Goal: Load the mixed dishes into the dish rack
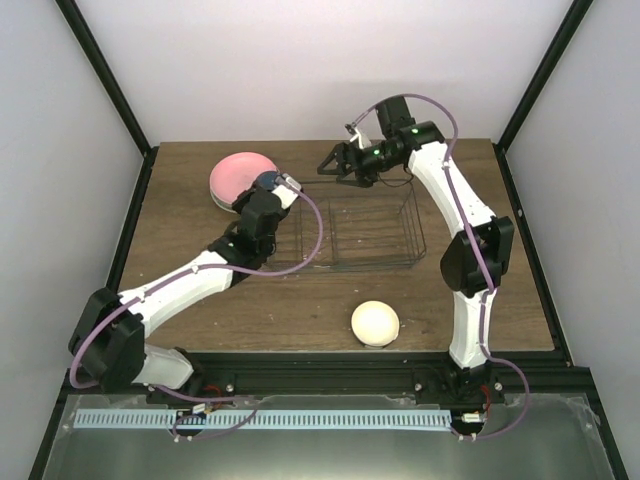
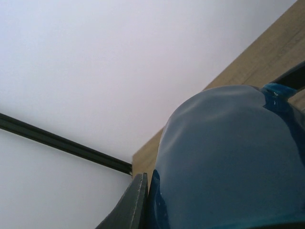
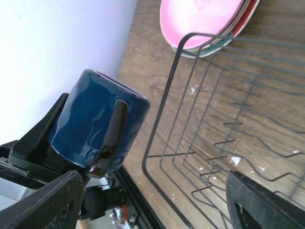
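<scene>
My left gripper point(image 1: 269, 191) is shut on the dark blue mug point(image 1: 267, 181), held tilted in the air just left of the dish rack point(image 1: 365, 232). The left wrist view shows one finger point(image 2: 136, 205) pressed against the mug's wall point(image 2: 228, 162). My right gripper point(image 1: 335, 166) hangs open over the rack's back left corner, nothing between its fingers point(image 3: 43, 200). From it I see the mug point(image 3: 97, 124), handle facing me, beside the wire rack point(image 3: 214, 119). The pink plate point(image 1: 240, 177) tops a stack of plates point(image 3: 209, 50) behind the mug. The cream bowl point(image 1: 375, 323) lies right side up near the front.
The wooden table point(image 1: 200, 320) is closed in by white walls and dark corner posts point(image 1: 100, 70). A black rail point(image 1: 380, 362) runs along the near edge by the arm bases. The rack holds no dishes.
</scene>
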{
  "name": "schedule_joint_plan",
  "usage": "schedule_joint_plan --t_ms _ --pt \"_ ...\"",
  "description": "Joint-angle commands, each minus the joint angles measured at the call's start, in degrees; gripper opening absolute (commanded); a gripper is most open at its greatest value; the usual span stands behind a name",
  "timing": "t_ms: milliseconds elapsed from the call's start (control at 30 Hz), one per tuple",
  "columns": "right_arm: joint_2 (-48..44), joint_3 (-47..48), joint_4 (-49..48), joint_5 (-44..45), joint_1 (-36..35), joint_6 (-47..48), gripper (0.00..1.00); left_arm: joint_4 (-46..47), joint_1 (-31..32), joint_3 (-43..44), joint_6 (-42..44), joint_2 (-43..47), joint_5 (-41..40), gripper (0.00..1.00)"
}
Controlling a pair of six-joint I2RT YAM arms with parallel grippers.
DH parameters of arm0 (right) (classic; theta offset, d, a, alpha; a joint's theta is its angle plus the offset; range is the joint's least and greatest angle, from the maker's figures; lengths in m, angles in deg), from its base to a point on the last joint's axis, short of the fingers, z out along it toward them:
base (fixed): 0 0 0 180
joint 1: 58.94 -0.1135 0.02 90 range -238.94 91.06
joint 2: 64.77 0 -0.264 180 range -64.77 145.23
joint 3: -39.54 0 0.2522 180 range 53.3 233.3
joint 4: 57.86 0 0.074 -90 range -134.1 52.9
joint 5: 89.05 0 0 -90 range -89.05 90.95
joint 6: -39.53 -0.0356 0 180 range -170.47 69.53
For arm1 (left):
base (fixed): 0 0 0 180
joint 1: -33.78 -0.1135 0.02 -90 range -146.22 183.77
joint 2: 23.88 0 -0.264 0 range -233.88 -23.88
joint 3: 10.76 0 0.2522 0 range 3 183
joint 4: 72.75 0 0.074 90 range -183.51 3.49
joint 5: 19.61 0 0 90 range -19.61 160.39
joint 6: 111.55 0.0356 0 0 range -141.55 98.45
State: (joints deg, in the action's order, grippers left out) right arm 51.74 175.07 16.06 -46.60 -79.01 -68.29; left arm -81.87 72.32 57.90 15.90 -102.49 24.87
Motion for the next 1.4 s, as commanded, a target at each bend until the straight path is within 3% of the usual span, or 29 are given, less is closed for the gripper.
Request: schedule_joint_plan --t_ms 0,200,667,933,1367 --pt "-1.21 -3.94 -6.18 -9.93 -0.52 -4.01 0.81 21.58 1.98 -1.39 12.16 -1.34 -6.58 0.00" --pt "0.53 -5.45 -7.65 -13.07 -0.67 -4.46 0.77 25.38 3.14 -1.48 13.93 -2.90 -6.42 0.00" --pt "2.96 -7.09 -10.72 -16.88 -1.48 -5.33 0.66 21.82 6.19 1.16 6.94 -6.23 -4.59 0.00" --pt "3.63 -8.47 -10.22 -17.73 -1.63 -4.06 0.59 23.59 6.55 2.47 7.65 -8.15 -5.15 0.00" --pt "3.73 -10.01 -11.46 -20.67 -1.74 -3.88 0.32 25.55 7.51 3.29 6.15 -11.39 -5.67 0.00"
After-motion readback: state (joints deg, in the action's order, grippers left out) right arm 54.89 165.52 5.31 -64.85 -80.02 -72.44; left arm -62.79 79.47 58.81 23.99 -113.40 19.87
